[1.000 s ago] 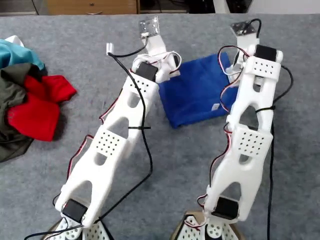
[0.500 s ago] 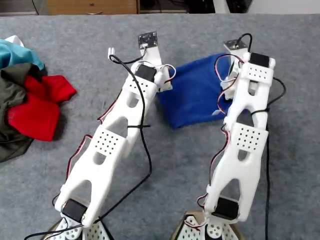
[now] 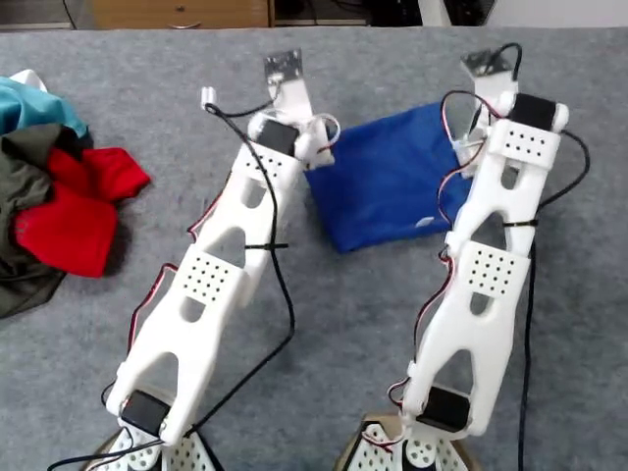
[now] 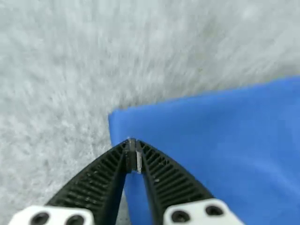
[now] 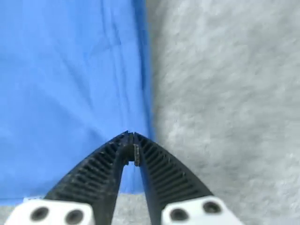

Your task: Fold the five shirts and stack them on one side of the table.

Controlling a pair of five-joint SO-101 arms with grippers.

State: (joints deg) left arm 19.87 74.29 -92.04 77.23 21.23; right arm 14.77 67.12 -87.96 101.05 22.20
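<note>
- Left gripper (image 4: pixel 132 154) and right gripper (image 5: pixel 131 150) are both closed, each one empty just above an edge of the blue shirt (image 3: pixel 388 186).
- I judge one shirt nearly folded; the crumpled pile (image 3: pixel 59 196) at 9 o'clock waits, not yet stacked.

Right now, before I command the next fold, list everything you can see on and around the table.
blue shirt: 1, blue, partly folded, far middle of the table, between the two grippers
red shirt: 1, red, in the pile at the table's left side
teal shirt: 1, teal, far end of that pile
dark shirt: 1, grey-green, same pile, partly under the red one
table: 1, grey fuzzy cover
wooden cabinet: 1, brown, beyond the far edge
left gripper: 1, black, shut empty above the blue shirt's corner
right gripper: 1, black, shut empty above its opposite edge
</note>
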